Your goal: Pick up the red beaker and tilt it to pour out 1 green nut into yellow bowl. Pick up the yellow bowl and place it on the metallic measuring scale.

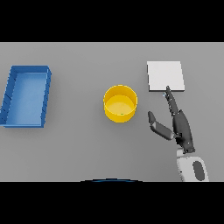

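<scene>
A tiny green speck inside the yellow bowl (pixel 120 104) — left of the right hand (pixel 180 127) — is too small to be identified; the arm behind the hand is cut off by the lower edge

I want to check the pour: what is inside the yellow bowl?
The yellow bowl shows a bare yellow floor and one tiny green speck near its front wall, possibly the nut. The front wall hides the floor's nearest edge.

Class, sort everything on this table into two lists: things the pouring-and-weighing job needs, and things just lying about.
Needed for the job:
yellow bowl
metallic measuring scale
right hand, open, fingertips at the scale's near edge

Just lying about:
blue tray, at the table's left

The red beaker is not in view.
</scene>
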